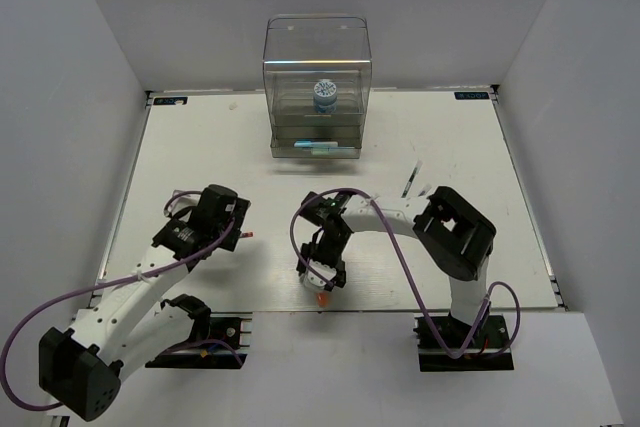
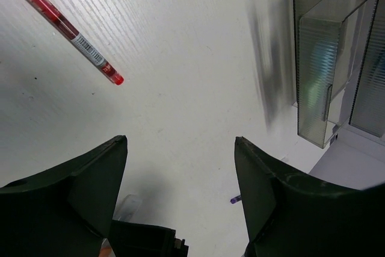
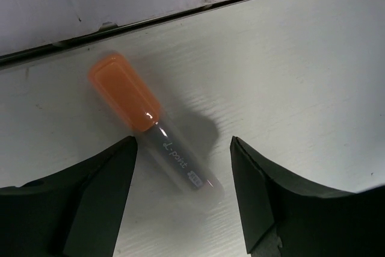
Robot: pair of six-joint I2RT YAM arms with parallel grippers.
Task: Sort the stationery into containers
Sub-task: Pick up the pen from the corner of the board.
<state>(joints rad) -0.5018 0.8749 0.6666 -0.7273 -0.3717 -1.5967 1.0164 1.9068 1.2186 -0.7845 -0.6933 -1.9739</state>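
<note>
Marker, orange-capped, lies on the counter between the fingers of the right claw, spread and empty. Light, stiff, slick plastic that probably rolls; best pinched across the grey barrel. Left claw gapes too, near the red pen.

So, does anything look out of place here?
Nothing looks spilled or broken. A thin red pen and a grey orange-capped marker just lie loose on the white table, outside the clear plastic drawer unit.

Laboratory robot cell: white table enclosed by plain white walls, left arm and right arm bolted at near edge.
</note>
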